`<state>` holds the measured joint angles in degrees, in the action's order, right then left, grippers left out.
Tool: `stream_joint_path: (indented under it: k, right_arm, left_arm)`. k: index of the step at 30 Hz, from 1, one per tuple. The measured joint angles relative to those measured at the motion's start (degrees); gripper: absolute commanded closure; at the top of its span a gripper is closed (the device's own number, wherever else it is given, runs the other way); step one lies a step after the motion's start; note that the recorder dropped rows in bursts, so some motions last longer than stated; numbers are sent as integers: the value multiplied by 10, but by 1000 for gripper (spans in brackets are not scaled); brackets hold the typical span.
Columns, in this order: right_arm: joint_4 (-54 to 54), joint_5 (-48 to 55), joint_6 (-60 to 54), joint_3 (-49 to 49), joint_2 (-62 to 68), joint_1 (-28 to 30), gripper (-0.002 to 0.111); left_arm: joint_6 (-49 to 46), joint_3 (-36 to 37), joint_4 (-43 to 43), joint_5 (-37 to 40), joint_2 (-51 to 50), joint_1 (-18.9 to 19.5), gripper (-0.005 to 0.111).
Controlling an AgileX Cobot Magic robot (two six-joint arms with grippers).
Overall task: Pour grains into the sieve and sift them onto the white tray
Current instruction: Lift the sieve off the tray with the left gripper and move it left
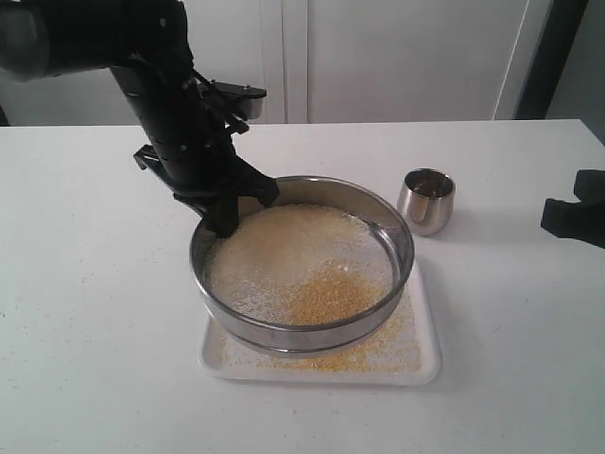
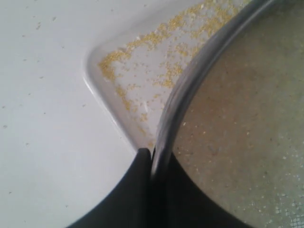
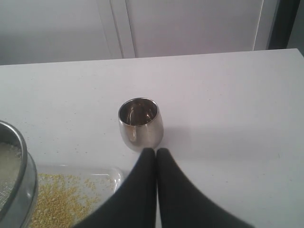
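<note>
The round steel sieve (image 1: 302, 260) sits over the white tray (image 1: 427, 364), tilted a little, with whitish and yellow grains (image 1: 326, 288) on its mesh. Fine yellow grains (image 1: 364, 355) lie scattered on the tray beneath it. My left gripper (image 1: 232, 210) is shut on the sieve's rim at its far left side. In the left wrist view the fingers (image 2: 142, 164) pinch the steel rim (image 2: 190, 85), one outside and one inside, above the tray corner (image 2: 102, 88). My right gripper (image 3: 156, 153) is shut and empty, off to the right at the edge of the exterior view (image 1: 572, 213).
A small shiny steel cup (image 1: 426, 200) stands upright on the white table (image 1: 85, 312) just right of the sieve, in front of my right gripper (image 3: 138, 122). A white wall with panel seams runs behind the table.
</note>
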<state>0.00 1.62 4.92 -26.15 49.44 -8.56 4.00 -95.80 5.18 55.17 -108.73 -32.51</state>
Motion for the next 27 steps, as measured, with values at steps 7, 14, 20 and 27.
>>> stream_joint_path:
  k: [7, 14, 20, 27]
  right_arm:
    - [0, 0, 0, 0, 0, 0, 108]
    - [0, 0, 0, 0, 0, 0, 108]
    - [0, 0, 0, 0, 0, 0, 108]
    - [0, 0, 0, 0, 0, 0, 108]
  left_arm:
    - [-2, 0, -1, 7, 0, 3, 107]
    - [23, 0, -24, 57, 26, 22, 107]
    - [18, 64, -42, 54, 114, 83, 107]
    - [0, 104, -47, 27, 132, 150, 107]
